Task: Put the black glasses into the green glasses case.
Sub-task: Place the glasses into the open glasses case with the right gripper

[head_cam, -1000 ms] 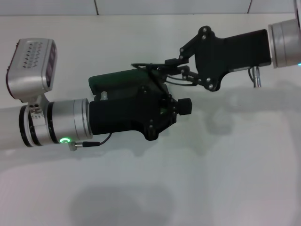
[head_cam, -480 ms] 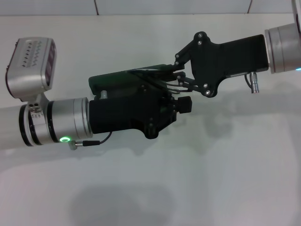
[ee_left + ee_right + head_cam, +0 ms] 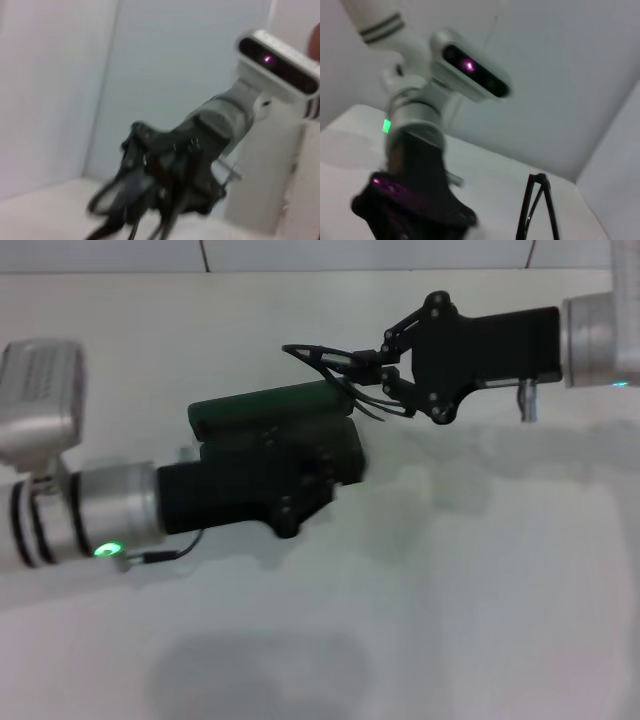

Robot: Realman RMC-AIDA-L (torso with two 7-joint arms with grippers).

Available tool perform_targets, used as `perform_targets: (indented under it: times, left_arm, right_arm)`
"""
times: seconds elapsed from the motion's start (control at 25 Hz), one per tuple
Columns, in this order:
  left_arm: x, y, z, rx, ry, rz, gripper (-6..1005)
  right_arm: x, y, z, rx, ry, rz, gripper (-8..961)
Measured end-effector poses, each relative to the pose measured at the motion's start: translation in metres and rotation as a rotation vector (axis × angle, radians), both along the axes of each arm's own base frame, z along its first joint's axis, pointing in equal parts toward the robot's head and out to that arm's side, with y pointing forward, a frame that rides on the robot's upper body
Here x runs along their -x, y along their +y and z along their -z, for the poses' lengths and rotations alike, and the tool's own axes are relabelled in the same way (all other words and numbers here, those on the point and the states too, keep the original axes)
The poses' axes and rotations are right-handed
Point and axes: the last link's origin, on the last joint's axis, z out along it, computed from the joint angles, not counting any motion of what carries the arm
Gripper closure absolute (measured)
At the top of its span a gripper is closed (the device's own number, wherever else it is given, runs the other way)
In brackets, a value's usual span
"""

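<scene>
From my seat, nearest the head camera is the left arm, reaching in from the left across the white table. Its gripper sits over the near side of the green glasses case, and I cannot tell how its jaws stand; the black body hides the fingertips and the picture is smeared there. The case lies just behind that gripper, and from this angle I can't make out whether the lid is up or down.

Farther back, the right gripper comes in from the right, its fingers pinched together on the black glasses. The glasses hang above the case's right end, one temple arm sticking out to the left and thin curved pieces trailing below the fingers. In the right wrist view a folded temple shows against the table, with the left arm beyond it.
</scene>
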Motion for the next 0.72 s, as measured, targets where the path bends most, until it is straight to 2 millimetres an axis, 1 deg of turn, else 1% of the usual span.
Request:
perform_targets:
  times: [0.04, 0.2, 0.36, 0.56, 0.72]
  left_arm:
    - [0.006, -0.002, -0.002, -0.007, 0.010, -0.017, 935]
    - [0.040, -0.014, -0.014, -0.039, 0.064, -0.108, 934]
    - [0.060, -0.024, -0.023, -0.050, 0.092, -0.155, 933]
    - [0.067, -0.033, -0.023, -0.043, 0.097, -0.173, 931]
    - [0.067, -0.039, -0.016, -0.011, 0.109, -0.161, 930]
  right_arm:
    - [-0.001, 0.001, 0.003, -0.003, -0.002, 0.011, 865]
    - [0.003, 0.004, 0.024, -0.005, -0.023, 0.037, 865]
    - [0.005, -0.001, 0.043, 0.006, -0.070, 0.018, 864]
    - [0.005, -0.004, 0.066, -0.005, -0.162, -0.008, 864]
    - [0.005, 0.000, 0.074, -0.047, -0.205, -0.016, 863]
